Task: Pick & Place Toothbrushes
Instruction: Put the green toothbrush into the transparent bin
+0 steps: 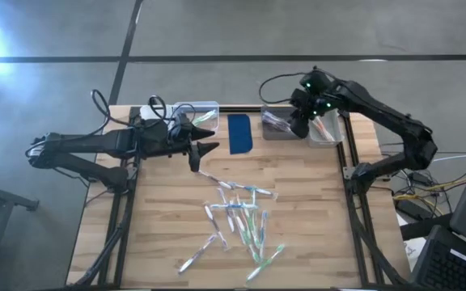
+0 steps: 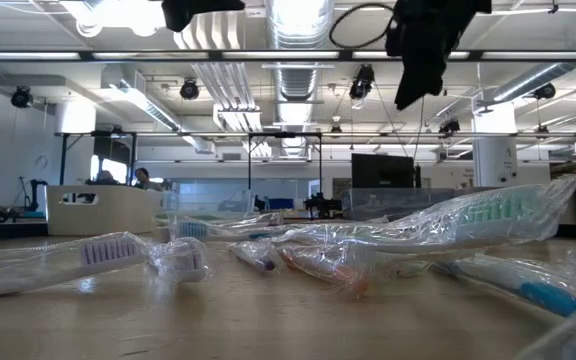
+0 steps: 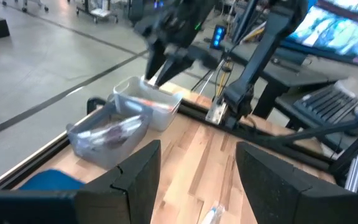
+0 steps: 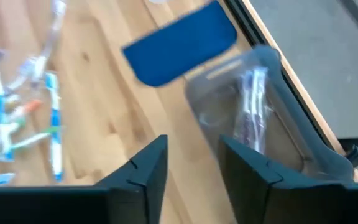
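Observation:
Several toothbrushes in clear wrappers lie scattered flat on the wooden table's middle and near part, and they fill the foreground of the low view. More wrapped toothbrushes lie in the grey bin at the far edge. My right gripper hangs open and empty above that bin, tipped downward. My left gripper is held open and empty above the table left of the blue pad, pointing toward the right.
A dark blue pad lies flat between the bins at the far edge. A clear bin stands far left of it, another clear bin right of the grey one. Bare wood lies left and right of the pile.

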You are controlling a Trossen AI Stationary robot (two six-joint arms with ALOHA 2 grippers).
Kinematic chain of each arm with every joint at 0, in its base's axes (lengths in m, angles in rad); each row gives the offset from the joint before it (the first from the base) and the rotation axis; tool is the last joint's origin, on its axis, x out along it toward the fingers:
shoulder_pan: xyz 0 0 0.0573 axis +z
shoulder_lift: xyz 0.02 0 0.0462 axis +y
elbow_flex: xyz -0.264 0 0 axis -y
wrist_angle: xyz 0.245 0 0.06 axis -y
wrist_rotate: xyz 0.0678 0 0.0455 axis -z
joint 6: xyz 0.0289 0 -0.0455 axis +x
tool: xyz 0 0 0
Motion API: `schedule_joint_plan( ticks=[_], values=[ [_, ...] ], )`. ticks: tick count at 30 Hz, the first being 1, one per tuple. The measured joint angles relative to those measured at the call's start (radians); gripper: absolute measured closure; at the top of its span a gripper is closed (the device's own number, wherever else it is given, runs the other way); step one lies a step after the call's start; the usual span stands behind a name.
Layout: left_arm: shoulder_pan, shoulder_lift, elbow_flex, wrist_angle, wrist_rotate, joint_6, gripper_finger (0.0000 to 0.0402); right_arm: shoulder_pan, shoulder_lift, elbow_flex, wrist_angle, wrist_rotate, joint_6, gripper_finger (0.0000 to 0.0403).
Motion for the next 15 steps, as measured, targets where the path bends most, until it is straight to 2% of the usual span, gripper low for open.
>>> schedule_joint_plan(
  ticks=[10, 15],
  values=[
    [0.0, 0.016, 0.0, -0.056, -0.002, 0.0, 0.0188, 0.219, -0.104, 0.0, 0.0, 0.007, 0.169, 0.0383],
    [0.0, 0.033, 0.0, -0.055, -0.002, 0.023, 0.0188, 0.366, -0.11, 0.0, 0.003, 0.069, 0.18, 0.039]
  ],
)
